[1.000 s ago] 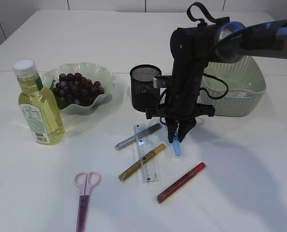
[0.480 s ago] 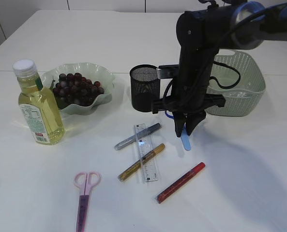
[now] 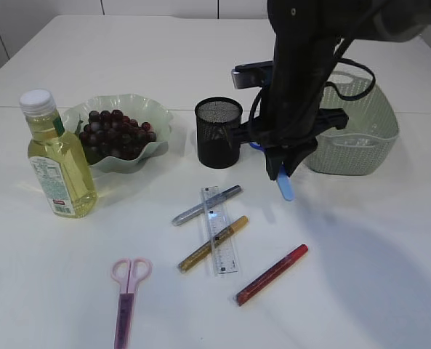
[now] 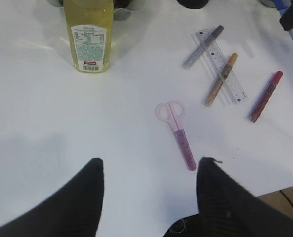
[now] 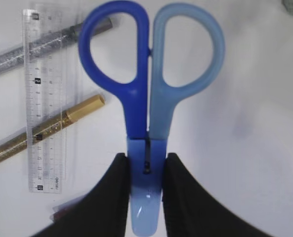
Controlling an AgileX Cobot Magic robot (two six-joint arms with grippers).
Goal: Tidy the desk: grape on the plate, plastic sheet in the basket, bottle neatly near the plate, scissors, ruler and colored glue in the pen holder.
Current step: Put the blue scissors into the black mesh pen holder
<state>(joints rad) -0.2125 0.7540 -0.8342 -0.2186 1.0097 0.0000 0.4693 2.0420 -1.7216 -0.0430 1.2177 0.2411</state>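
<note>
Two arms on a white table (image 3: 389, 276). Green woven basket (image 3: 371, 142) at right rear; wavy green plate (image 3: 160, 120) with grapes (image 3: 115, 134) at left rear, oil bottle (image 3: 55, 156) just beside it. Black mesh pen holder (image 3: 218, 132) stands between plate and basket. Right gripper (image 5: 146, 190) clamped on the sheathed blades of blue scissors (image 5: 148, 94), lifted clear of the table, near the holder. Left gripper (image 4: 148, 185) apart, holding nothing. Lying loose: clear ruler (image 3: 220, 233), pink scissors (image 3: 126, 297), red glue pen (image 3: 272, 273), gold glue pen (image 3: 212, 244), silver glue pen (image 3: 206, 204).
</note>
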